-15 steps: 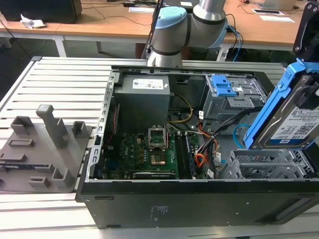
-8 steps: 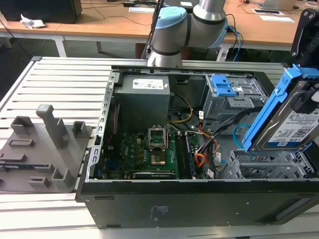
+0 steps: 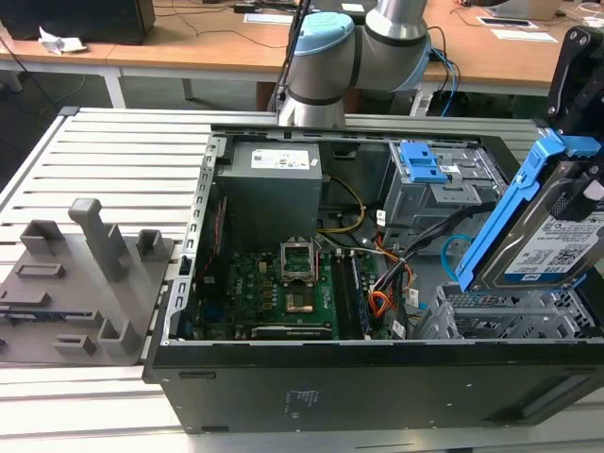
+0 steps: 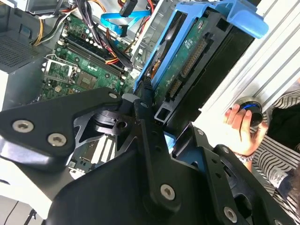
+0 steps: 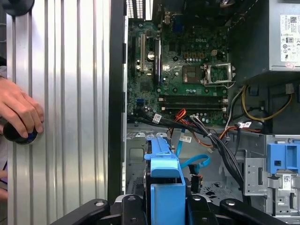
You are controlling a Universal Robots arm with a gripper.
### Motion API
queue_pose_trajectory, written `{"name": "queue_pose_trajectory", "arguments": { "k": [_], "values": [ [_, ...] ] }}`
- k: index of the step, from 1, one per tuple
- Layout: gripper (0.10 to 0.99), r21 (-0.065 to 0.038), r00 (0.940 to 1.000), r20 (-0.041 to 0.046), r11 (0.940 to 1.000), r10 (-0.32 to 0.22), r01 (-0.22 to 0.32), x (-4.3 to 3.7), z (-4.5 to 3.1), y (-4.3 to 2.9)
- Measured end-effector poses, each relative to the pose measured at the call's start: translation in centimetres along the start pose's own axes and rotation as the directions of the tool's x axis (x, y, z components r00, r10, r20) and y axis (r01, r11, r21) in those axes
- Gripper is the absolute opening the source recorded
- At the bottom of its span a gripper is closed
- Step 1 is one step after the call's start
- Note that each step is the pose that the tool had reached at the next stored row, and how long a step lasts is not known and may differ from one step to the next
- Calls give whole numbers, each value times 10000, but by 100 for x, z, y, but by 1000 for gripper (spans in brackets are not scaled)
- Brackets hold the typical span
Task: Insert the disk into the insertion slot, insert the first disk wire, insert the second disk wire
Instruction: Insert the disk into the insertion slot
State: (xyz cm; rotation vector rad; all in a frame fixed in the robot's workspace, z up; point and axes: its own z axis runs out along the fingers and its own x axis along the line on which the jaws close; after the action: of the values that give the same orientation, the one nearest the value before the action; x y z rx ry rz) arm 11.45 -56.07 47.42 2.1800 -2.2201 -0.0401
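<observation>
The disk (image 3: 557, 226) is being gripped by the jaws, which are about half open on the near end of its blue carrier frame. It is being held tilted, its long axis running steeply down and away from the jaws. The insertion slot (image 3: 514, 316) is lying just below the disk's lower end, beneath the jaws; whether the two are touching cannot be told. Farther out from the jaws, the second disk wire (image 3: 451, 247) and the first disk wire (image 3: 379, 304) are lying loose, unattached to the disk. A person's hand (image 5: 18, 115) is resting on the worktop (image 5: 70, 93), well apart.
</observation>
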Motion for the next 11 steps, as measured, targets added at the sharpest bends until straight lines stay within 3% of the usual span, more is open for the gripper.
{"name": "queue_pose_trajectory", "arguments": {
  "k": [11],
  "values": [
    [365, 0, 10000, 1, 10000, 0, 0, 0, 111, -4]
  ]
}}
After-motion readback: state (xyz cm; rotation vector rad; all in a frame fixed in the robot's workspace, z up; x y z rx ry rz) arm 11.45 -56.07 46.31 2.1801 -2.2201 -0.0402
